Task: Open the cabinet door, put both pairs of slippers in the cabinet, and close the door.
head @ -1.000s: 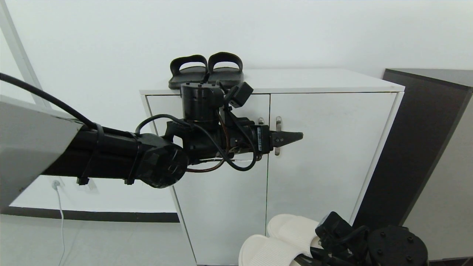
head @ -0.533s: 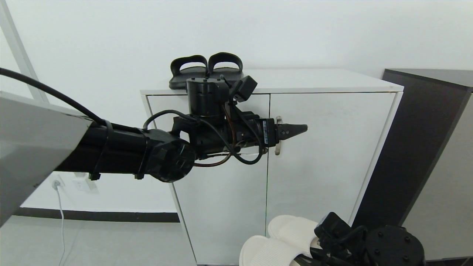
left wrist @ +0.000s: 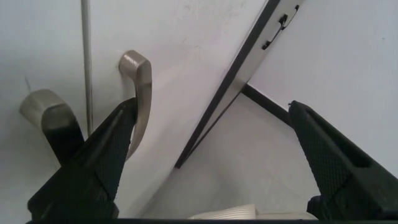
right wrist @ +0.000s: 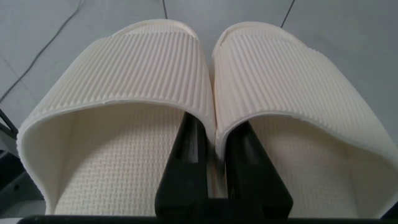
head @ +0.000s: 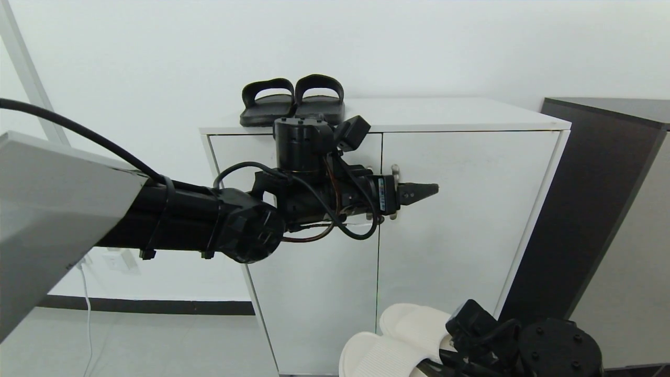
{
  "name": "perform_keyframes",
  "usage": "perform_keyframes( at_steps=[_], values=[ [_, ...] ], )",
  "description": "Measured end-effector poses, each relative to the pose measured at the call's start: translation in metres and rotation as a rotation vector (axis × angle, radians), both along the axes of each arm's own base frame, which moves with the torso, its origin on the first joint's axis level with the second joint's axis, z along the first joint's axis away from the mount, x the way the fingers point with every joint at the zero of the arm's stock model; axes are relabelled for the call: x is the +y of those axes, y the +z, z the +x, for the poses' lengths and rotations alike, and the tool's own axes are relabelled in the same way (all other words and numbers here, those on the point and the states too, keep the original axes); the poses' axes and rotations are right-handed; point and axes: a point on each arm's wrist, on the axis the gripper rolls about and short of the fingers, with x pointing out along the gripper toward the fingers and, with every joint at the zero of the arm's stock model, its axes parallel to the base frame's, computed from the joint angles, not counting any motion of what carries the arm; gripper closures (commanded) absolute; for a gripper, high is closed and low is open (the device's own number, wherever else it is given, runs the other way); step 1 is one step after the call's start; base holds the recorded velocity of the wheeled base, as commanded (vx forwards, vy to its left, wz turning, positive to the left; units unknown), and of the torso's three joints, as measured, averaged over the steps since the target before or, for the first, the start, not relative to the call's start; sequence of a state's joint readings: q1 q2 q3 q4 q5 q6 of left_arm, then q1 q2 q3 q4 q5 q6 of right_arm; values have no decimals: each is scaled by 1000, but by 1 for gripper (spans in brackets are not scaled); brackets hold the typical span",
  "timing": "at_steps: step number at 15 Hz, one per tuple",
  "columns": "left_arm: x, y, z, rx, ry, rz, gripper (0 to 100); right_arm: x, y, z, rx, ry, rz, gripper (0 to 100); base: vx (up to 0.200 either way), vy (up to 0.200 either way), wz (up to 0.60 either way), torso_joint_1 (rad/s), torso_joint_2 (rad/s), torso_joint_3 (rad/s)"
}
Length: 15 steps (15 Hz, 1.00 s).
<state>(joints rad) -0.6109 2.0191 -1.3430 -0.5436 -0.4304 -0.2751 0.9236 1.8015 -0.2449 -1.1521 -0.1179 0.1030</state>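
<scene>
Cabinet (head: 460, 209) shut; left end effector (head: 430, 189) wide by handle (left wrist: 142, 87), right end effector (right wrist: 214, 177) holds slippers (right wrist: 124, 81)

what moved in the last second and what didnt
The left gripper edged further to the robot's right across the cabinet front, and one open finger now sits beside the right door's handle; it grips nothing. Unchanged: doors shut, black slippers on top, right gripper shut on the cream slippers.
</scene>
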Motion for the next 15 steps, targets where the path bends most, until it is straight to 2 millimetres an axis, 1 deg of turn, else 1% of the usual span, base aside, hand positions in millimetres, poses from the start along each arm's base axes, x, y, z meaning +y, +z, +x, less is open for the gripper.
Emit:
perform_keyframes(
  at_steps=[2,5,6,11,15],
  values=[
    [-2,-2,-1,4,7,4,0,1,2,0,-19,1,19,100,0,0,0,0,0,0],
    [-3,-5,0,13,6,11,0,1,-1,0,-24,3,22,100,0,0,0,0,0,0],
    [-3,-7,1,17,6,13,100,1,-1,0,-25,2,23,100,0,0,0,0,0,0],
    [-2,-18,1,52,14,27,100,-1,-5,-1,-12,10,11,100,0,0,0,0,0,0],
    [3,-21,-11,53,4,25,100,1,-5,-5,-12,45,25,100,0,0,0,0,0,0]
  ],
)
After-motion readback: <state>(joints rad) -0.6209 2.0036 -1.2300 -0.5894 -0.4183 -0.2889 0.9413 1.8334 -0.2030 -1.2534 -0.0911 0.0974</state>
